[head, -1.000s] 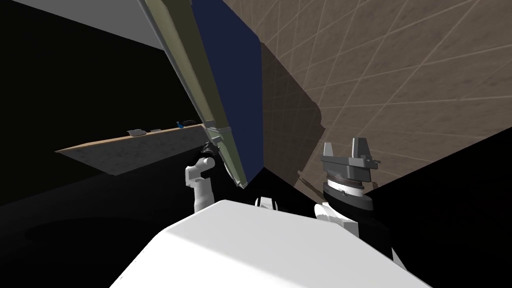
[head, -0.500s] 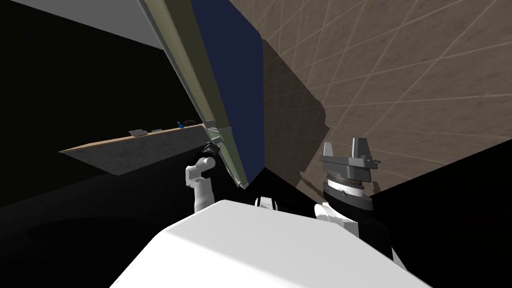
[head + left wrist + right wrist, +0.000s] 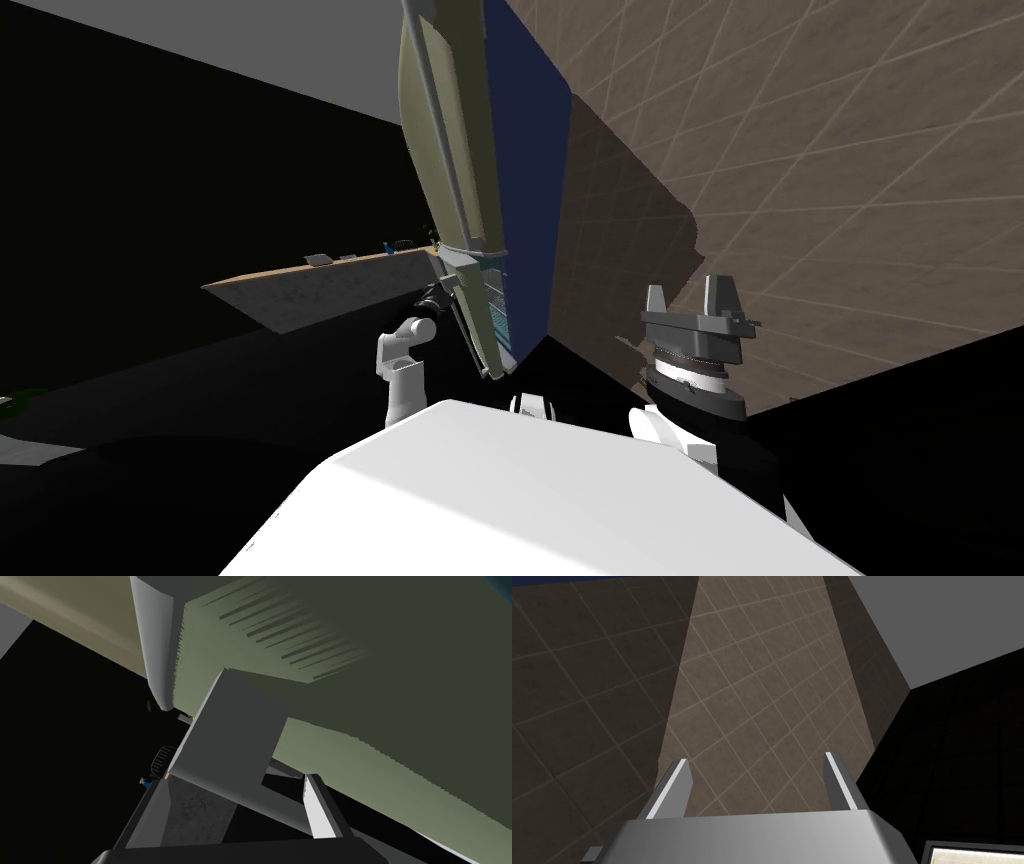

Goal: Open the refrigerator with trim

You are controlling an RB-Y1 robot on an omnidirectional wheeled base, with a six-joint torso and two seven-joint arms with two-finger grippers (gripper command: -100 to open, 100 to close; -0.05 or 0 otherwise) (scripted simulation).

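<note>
The refrigerator (image 3: 530, 180) has a dark blue side and olive-green upper and lower doors with grey bar handles (image 3: 440, 130). The lower door stands slightly ajar, and pale shelves (image 3: 495, 310) show in the gap. My left gripper (image 3: 440, 295) sits at the upper end of the lower door's handle. In the left wrist view the handle's grey mounting block (image 3: 235, 731) lies ahead of the fingers of my left gripper (image 3: 232, 783), which stand wide open. My right gripper (image 3: 690, 290) is raised to the right of the refrigerator, open and holding nothing (image 3: 755, 760).
A brown-edged counter (image 3: 330, 285) with a few small things runs to the left behind the door. Brown tiled wall (image 3: 800, 150) spreads to the right of the refrigerator. Black areas lie at far left and lower right.
My left gripper is open at the handle's mounting block. The whole head view has shifted right, the upper door now shows less edge-on, and a gap with shelves has appeared.
</note>
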